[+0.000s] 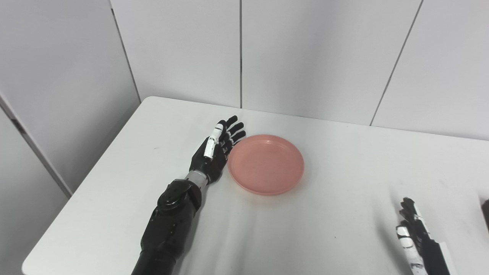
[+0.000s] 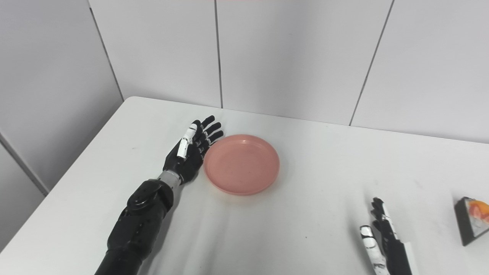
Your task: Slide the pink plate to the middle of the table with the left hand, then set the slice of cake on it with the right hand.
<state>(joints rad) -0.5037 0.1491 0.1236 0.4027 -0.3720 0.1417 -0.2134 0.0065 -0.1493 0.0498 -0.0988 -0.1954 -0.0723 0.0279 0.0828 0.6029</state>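
Two hands out, plate unloaded

Pink plate (image 1: 266, 164) lies flat on white table (image 1: 328, 225). Left hand (image 1: 217, 151) stands edge-on just left of plate, fingers straight and apart, holding nothing. Right hand (image 2: 382, 238) low, well right of plate, fingers extended, unladen. Cake slice (image 2: 473, 219) far right of plate. No legible writing.

One pink plate (image 1: 266, 164) lies on one white table (image 1: 328, 229). One slice of cake (image 2: 473, 219) sits at the right edge. Two hands are in view: one left hand (image 1: 216, 151), one right hand (image 2: 380, 236).
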